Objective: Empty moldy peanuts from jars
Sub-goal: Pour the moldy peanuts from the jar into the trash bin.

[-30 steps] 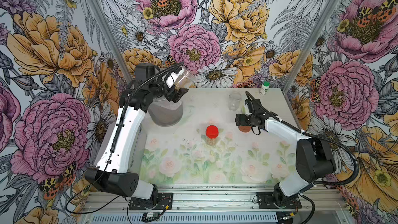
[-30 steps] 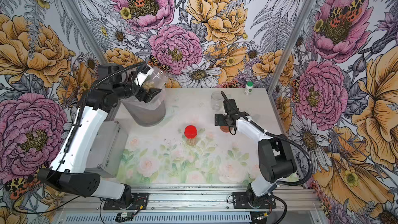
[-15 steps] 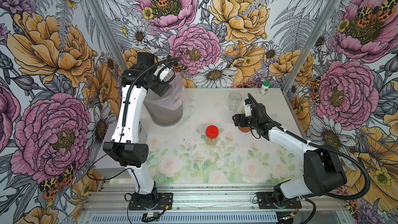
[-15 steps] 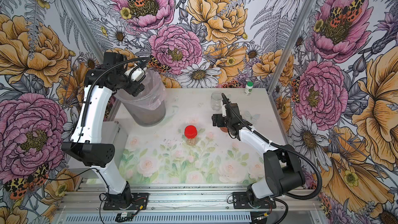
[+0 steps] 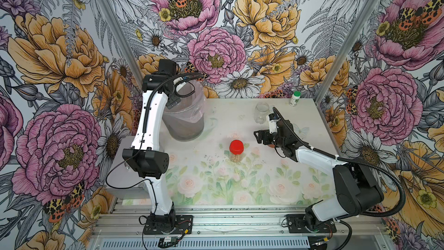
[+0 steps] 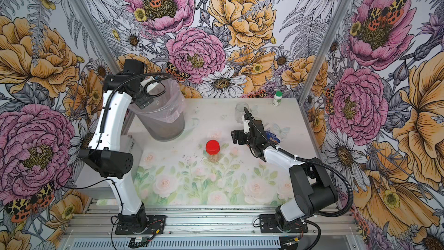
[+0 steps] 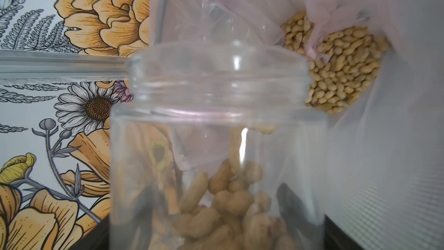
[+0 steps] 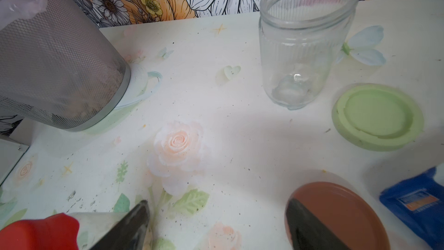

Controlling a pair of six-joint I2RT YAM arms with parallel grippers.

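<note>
Left gripper (image 5: 178,92) is at the upper left of both top views, parked over the mouth of the lined bin (image 5: 185,121) and clamped around the body of a lidless jar (image 7: 216,140). Wrist cam shows a clump of moldy peanuts (image 7: 228,200) sitting at the jar's closed end, away from the mouth, with a big heap down in the bin. My read: that jar is light, stiff and pretty slick, so squeezing the straight wall below the threaded neck seems the safe hold. The nuts look loose enough to tumble out once it tips further. Centre of the frame, the red-lidded jar (image 5: 236,151) stands upright, capped, nuts showing through the wall. Just right of it, the right gripper (image 5: 259,137) hovers with jaws spread wide, nothing between them. Above that stands an empty jar (image 5: 261,112); a green lid (image 8: 377,116) and brown lid (image 8: 348,203) lie flat nearby.
</note>
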